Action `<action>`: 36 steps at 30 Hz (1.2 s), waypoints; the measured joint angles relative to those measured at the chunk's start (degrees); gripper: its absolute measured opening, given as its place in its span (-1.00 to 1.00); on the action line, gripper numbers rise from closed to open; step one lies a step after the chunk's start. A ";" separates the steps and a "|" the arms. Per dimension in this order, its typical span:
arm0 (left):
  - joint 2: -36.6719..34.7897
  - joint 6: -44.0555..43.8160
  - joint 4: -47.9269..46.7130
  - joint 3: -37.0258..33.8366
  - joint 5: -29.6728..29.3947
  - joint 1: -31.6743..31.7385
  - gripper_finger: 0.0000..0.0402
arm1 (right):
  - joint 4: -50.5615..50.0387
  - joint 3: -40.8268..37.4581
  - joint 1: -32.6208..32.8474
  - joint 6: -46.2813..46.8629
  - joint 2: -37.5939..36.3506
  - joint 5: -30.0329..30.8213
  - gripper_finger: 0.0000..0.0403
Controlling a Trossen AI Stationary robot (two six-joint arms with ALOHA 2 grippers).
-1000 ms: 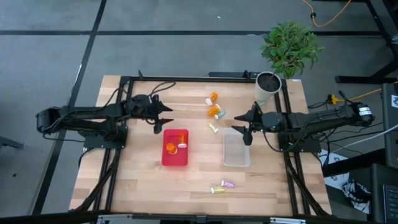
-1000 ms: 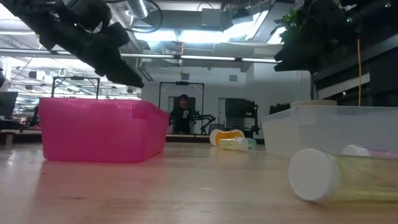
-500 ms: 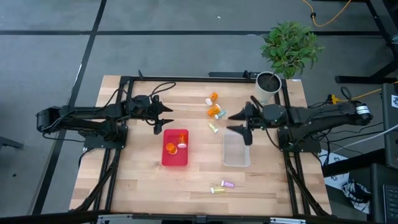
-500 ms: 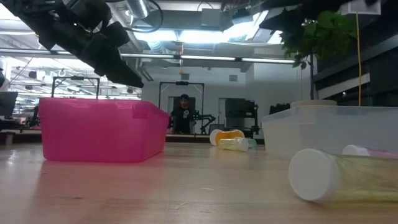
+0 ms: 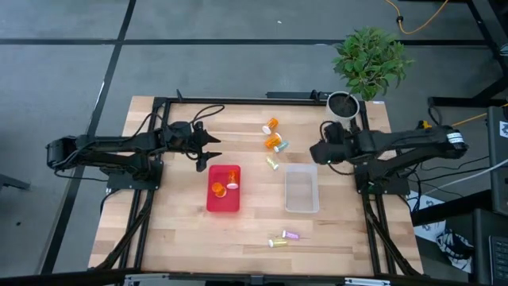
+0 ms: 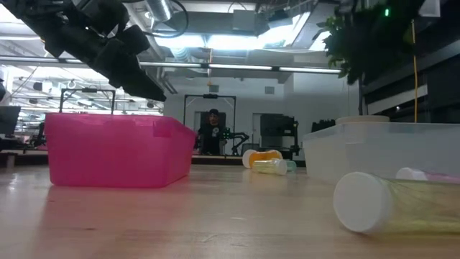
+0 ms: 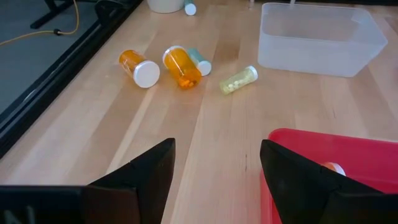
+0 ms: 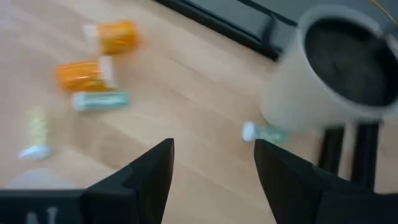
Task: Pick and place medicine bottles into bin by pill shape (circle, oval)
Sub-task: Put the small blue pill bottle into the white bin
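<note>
The right wrist view shows, past the spread right end effector (image 8: 211, 168), a green bottle (image 8: 264, 132) beside the pot (image 8: 336, 74).

You're in a robotics lab: behind the pale wooden slatted table (image 6: 215, 216) there's exposed ceiling ductwork (image 6: 237, 21), more black equipment frames (image 6: 208, 108), grey concrete floor (image 5: 238, 71).

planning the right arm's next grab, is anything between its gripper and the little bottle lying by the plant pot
Nothing visible blocks it. The right gripper is open, and bare table lies between it and the small bottle, which rests against the base of the plant pot; the pot crowds it from behind.
</note>
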 joint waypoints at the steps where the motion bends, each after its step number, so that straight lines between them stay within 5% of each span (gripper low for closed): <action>1: 0.00 0.00 0.00 0.00 0.00 0.00 0.14 | 0.13 -1.47 -0.59 2.72 0.63 0.55 0.12; 6: 0.00 -0.04 -0.01 0.00 0.00 0.00 0.14 | 3.03 -7.77 -5.55 12.01 3.53 0.86 0.12; 14: 0.00 -0.04 -0.01 0.00 0.00 0.00 0.14 | 11.37 -13.00 -14.30 11.88 6.46 -3.50 0.12; 36: 0.00 -0.04 0.00 0.00 0.01 -0.02 0.14 | 32.40 -19.36 -24.17 11.55 17.92 1.82 0.12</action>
